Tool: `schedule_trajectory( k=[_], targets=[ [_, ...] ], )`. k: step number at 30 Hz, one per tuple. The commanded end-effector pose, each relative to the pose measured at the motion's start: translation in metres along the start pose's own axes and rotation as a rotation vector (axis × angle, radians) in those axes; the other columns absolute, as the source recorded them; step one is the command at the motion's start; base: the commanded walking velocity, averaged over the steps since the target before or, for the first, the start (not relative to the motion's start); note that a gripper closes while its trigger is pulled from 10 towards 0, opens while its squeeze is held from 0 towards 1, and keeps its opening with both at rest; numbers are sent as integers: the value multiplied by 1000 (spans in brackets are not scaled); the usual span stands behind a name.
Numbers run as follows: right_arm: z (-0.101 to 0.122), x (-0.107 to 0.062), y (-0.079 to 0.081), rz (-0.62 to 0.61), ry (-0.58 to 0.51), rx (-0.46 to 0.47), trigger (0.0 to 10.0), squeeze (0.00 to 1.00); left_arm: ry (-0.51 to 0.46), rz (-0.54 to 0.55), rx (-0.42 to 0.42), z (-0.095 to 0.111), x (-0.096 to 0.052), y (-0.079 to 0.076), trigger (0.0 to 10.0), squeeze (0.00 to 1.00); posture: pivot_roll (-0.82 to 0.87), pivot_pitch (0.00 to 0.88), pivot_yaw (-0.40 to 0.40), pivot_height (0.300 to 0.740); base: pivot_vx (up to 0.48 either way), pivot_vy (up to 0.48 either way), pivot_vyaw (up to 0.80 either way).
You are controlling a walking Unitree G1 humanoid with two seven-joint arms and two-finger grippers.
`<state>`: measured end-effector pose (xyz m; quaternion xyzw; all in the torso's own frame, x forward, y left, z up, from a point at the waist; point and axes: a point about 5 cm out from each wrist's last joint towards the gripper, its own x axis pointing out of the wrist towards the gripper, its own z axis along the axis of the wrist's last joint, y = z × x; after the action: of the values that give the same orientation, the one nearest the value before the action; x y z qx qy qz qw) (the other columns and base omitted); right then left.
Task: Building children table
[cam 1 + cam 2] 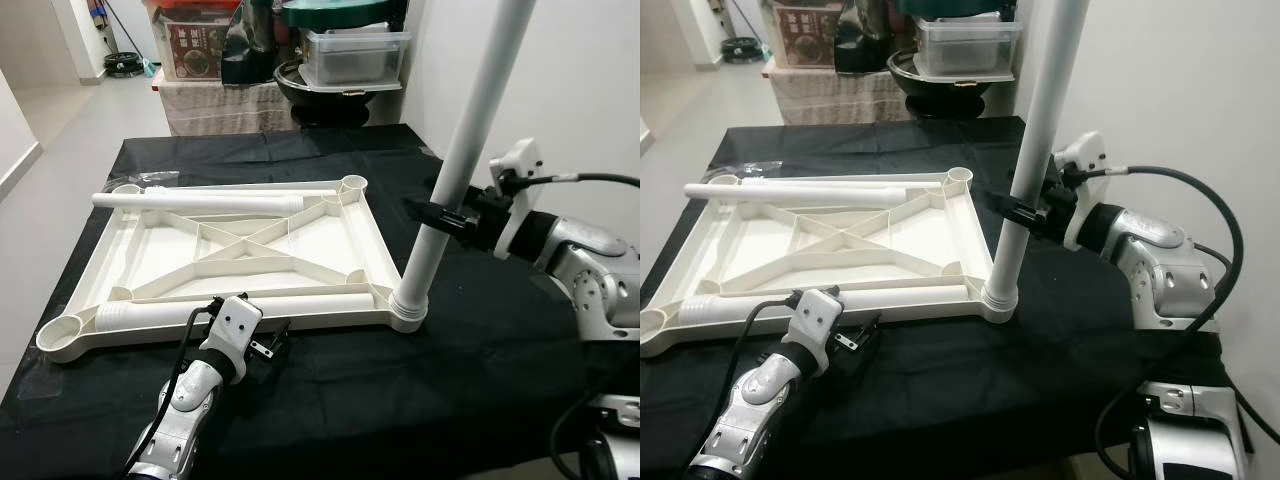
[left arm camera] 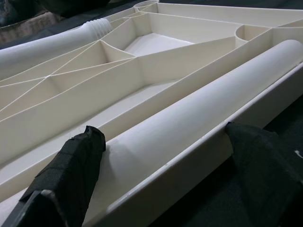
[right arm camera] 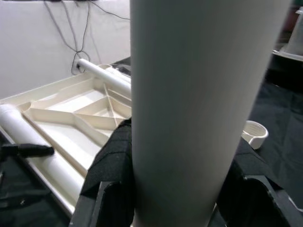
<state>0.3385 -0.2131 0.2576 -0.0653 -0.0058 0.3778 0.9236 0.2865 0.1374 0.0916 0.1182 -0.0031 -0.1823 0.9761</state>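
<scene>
I see the white plastic tabletop [image 1: 240, 250] lying upside down on a black cloth [image 1: 460, 380], its underside a tray of thin moulded ribs crossing in an X, with round sockets at the corners. My right gripper [image 1: 432, 213] is clamped around a smooth white tubular leg [image 1: 470, 130] that stands slightly tilted in the near right corner socket [image 1: 407, 310]; in the right wrist view the black padded fingers [image 3: 111, 165] press on both sides of the tube. My left gripper [image 1: 265, 345] sits at the near edge of the tabletop, fingers spread wide, one textured pad [image 2: 71, 165] on a second leg [image 1: 240, 303] lying along that edge, the other outside the rim. A third leg [image 1: 200, 201] with a ridged threaded end rests across the far edge. Clear storage boxes [image 1: 355, 55] stand beyond the cloth.
</scene>
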Motion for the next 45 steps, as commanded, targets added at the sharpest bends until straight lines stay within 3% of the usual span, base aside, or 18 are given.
schedule_trajectory(
  k=[1,3,5,6,9,10,15,16,19,20,25,26,27,31,37,38,43,45],
  targets=[
    [-18,8,4,2,95,-13,0,0,17,14,0,-3,-2,4,10000,0,1,0,-63,740,0,0,0],
    [-25,14,-11,-240,119,42,0,0,18,13,2,-3,-3,5,10000,0,-2,0,-56,740,0,0,0],
    [-25,14,-11,-240,119,42,0,0,18,13,2,-3,-3,5,10000,0,-2,0,-56,740,0,0,0],
    [-39,13,-28,-700,129,161,0,0,19,10,3,-3,-4,5,10000,0,-5,0,-53,740,0,0,0],
    [-47,12,-24,-834,131,238,0,0,19,8,4,-3,-3,5,10000,0,1,0,-54,740,0,0,0],
    [-61,17,12,-929,140,309,0,0,15,5,4,-1,-2,4,10000,0,6,0,-56,740,0,0,0],
    [-62,23,41,-927,138,326,0,0,14,6,5,-1,-2,4,10000,0,5,0,-54,740,0,0,0],
    [-59,28,52,-878,128,322,10000,0,17,7,6,-2,-3,6,10000,0,5,0,-54,740,0,0,0],
    [-49,37,65,-782,69,299,10000,0,21,8,8,-3,-4,7,10000,0,-1,0,-52,740,0,0,0],
    [-38,38,60,-721,0,294,10000,1000,21,8,7,-3,-3,6,10000,0,-7,0,-54,740,0,0,0],
    [6,39,24,-510,-138,229,10000,1000,18,9,1,-3,-1,3,10000,0,-12,0,-58,740,0,0,0],
    [6,39,24,-510,-138,229,10000,1000,18,9,1,-3,-1,3,10000,0,-12,0,-58,740,0,0,0],
    [15,35,16,-422,-165,206,10000,0,17,9,-1,-3,-1,3,10000,0,-14,0,-57,740,0,0,0],
    [26,14,5,-180,-166,10,10000,0,13,10,-2,-1,1,2,10000,0,-4,0,-64,740,0,0,0],
    [15,5,6,-21,-70,-39,10000,0,14,19,2,-2,0,6,10000,0,1,0,-69,740,0,0,0],
    [11,5,6,18,-55,-38,0,0,15,20,2,-2,-1,6,10000,0,3,0,-71,740,0,0,0],
    [-8,11,2,-4,46,-24,0,0,16,20,1,-2,-1,4,10000,0,6,0,-72,740,0,0,0],
    [-23,22,-4,-163,111,74,0,0,15,19,0,-2,-2,4,10000,0,5,0,-69,740,0,0,0]
  ],
)
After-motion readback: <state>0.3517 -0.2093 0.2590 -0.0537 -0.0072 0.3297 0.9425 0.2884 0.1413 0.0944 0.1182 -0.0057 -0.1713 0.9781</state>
